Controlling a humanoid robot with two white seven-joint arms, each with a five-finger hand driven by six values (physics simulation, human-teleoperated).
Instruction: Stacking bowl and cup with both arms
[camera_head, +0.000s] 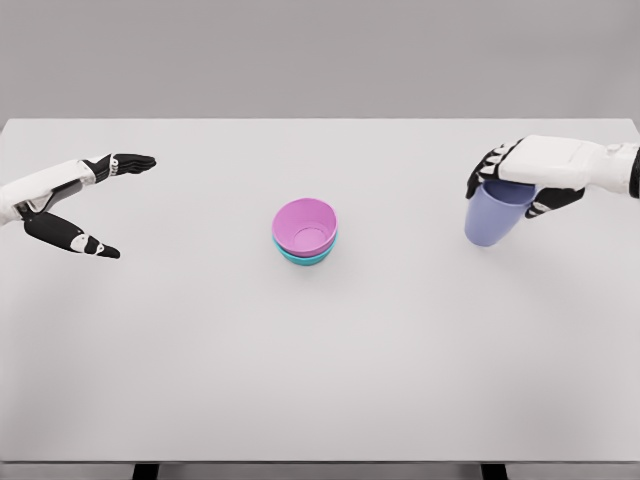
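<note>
Left robot hand (85, 205): open, empty, fingers spread above the tabletop (320, 380) at left. Centre: pink bowl (305, 225) nested in teal bowl (303, 256), well apart from both hands. Right robot hand (525, 178): gripping the lavender cup (493, 218) from above.

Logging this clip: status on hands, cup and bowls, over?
Right hand shut on lavender cup, far right. Left hand open, holding nothing. Pink bowl nested in teal bowl, centre. Path clear.

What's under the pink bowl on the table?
A teal bowl; the pink bowl sits nested inside it. Only the teal rim shows, so its inside and base are hidden.
</note>
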